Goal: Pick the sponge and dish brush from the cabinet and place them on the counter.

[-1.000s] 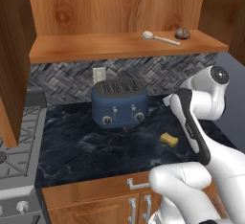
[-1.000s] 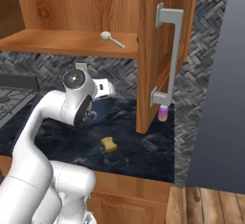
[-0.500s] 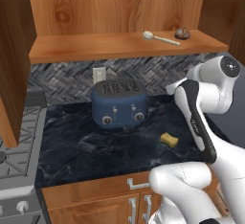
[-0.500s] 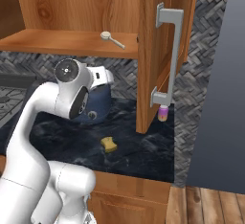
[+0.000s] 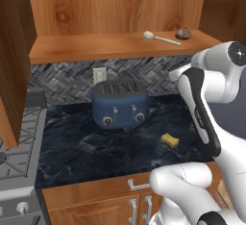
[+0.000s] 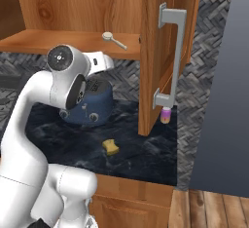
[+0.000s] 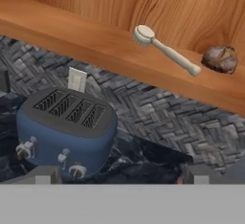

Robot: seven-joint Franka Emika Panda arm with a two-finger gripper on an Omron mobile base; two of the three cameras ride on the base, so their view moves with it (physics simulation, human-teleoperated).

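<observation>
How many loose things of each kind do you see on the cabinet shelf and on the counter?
dish brush: 1
dark brown lump: 1
sponge: 1
blue toaster: 1
small purple-and-cream jar: 1
Total: 5

The dish brush (image 7: 165, 49) lies in the cabinet (image 5: 115, 46), seemingly apart from a lump (image 7: 219, 59); the sponge (image 5: 169, 140) lies on the counter (image 5: 86, 147) right of the toaster (image 5: 119, 103).

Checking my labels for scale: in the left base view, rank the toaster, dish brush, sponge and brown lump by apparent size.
1. toaster
2. dish brush
3. and 4. sponge and brown lump: look alike; sponge sits nearer the camera, so unranked.
</observation>
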